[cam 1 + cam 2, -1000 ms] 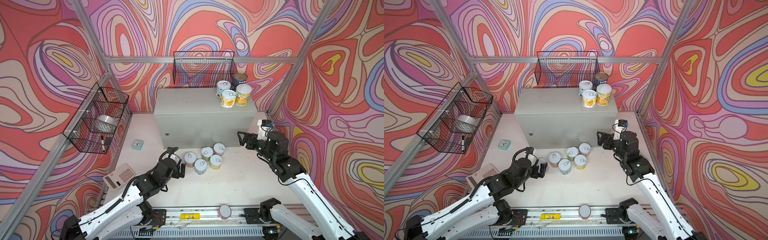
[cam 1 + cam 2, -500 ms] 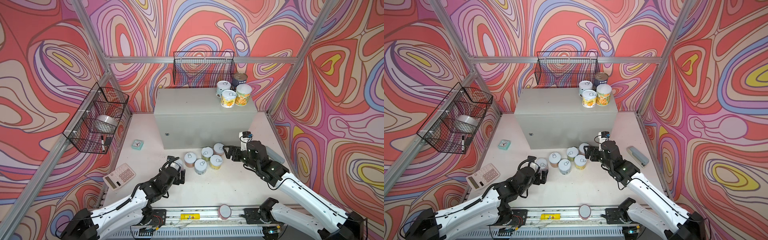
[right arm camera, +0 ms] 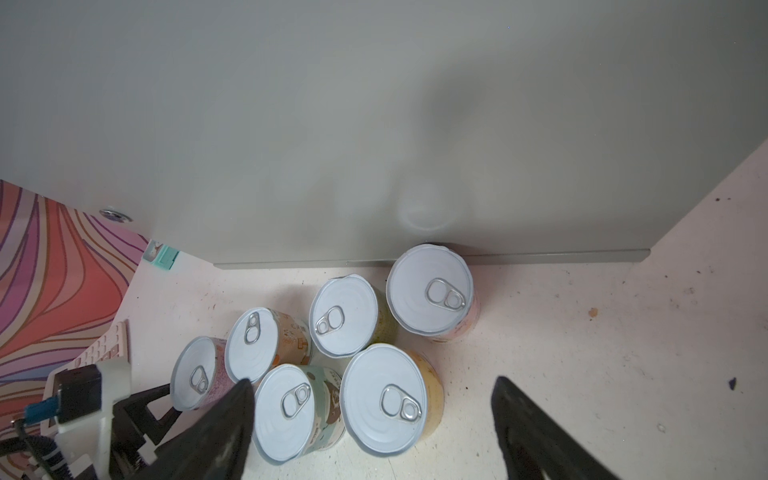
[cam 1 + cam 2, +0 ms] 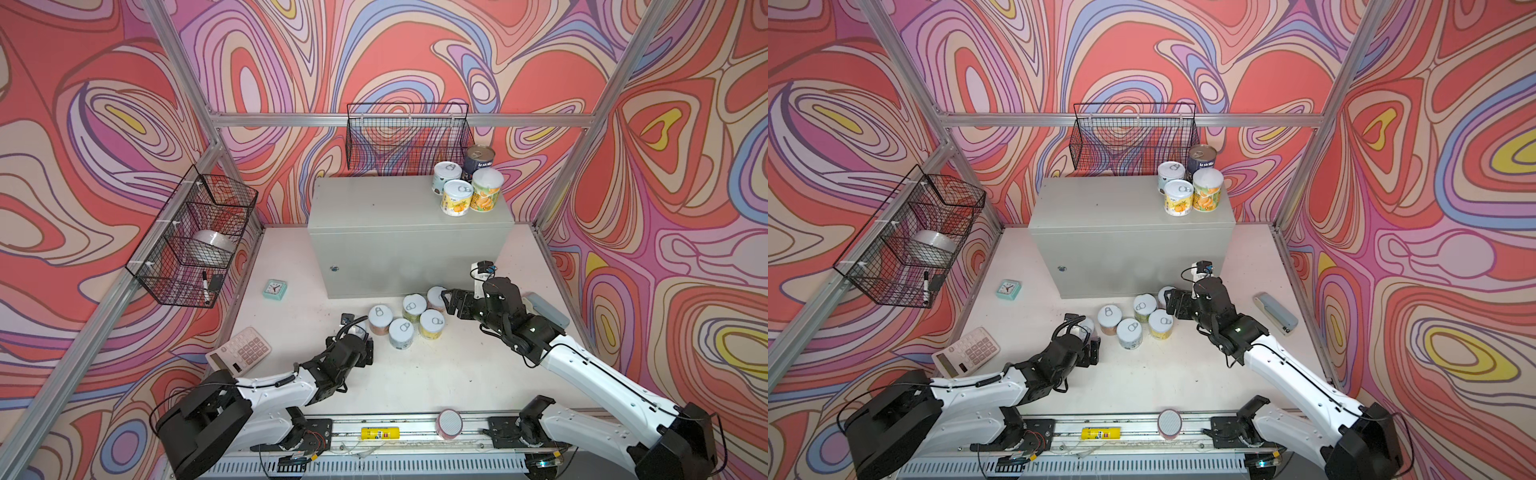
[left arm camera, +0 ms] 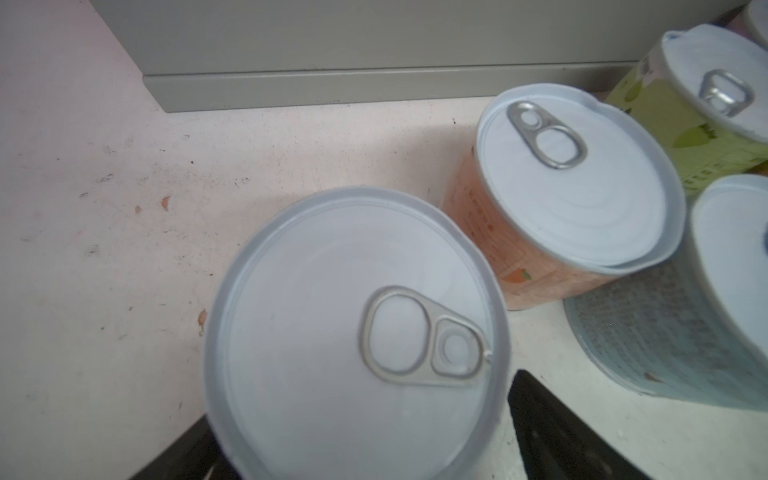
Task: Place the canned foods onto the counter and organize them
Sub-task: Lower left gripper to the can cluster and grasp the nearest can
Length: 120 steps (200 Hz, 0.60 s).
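**Left arm down at the cans, right still above, two picks starting**

Left tool (image 4: 353,338) has dropped and now straddles the leftmost can (image 5: 353,340). Its fingers sit right at the can's sides, and they don't pinch yet. Right tool (image 4: 452,303) has swung down from the grey cabinet (image 4: 395,208) corner. Its fingers are apart and empty, still well above the pink can (image 3: 430,286) nearest the cabinet. Six wait on the desk (image 4: 415,374); four cans (image 4: 457,198) stand on the cabinet's back right. Likely a double pickup.
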### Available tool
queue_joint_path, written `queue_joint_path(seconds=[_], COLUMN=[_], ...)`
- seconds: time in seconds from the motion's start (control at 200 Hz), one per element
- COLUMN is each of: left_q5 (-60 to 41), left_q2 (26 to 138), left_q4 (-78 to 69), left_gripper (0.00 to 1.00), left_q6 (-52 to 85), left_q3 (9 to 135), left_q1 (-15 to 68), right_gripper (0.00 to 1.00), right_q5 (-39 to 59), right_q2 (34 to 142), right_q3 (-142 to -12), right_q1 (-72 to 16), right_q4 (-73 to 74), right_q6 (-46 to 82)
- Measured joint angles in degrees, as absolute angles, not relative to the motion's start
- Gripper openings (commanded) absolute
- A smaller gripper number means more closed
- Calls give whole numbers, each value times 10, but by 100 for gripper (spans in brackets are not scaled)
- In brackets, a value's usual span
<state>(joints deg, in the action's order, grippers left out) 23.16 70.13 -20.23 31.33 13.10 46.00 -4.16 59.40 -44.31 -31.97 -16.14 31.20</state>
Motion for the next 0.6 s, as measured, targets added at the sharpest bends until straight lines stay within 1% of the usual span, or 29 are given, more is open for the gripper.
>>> queue_joint_path(seconds=[0.26, 0.31, 0.426, 0.536, 0.601], left_q5=[257, 260, 260, 258, 257], left_q2=[763, 772, 786, 791, 793], left_q4=[-270, -279, -294, -303, -307], left_gripper=[88, 90, 98, 100, 98], left_q6=[329, 331, 333, 333, 333], left_q3=[131, 131, 131, 131, 131], left_q1=[450, 445, 434, 424, 419], right_gripper=[92, 92, 92, 92, 92], right_q5=[-43, -43, -43, -42, -42], right_q2=[594, 594, 594, 595, 597], right_q3=[-444, -444, -444, -444, -444], right_q1=[-320, -320, -320, -320, -320], right_q4=[-158, -158, -157, -151, -147], right_q6=[311, 311, 309, 308, 307])
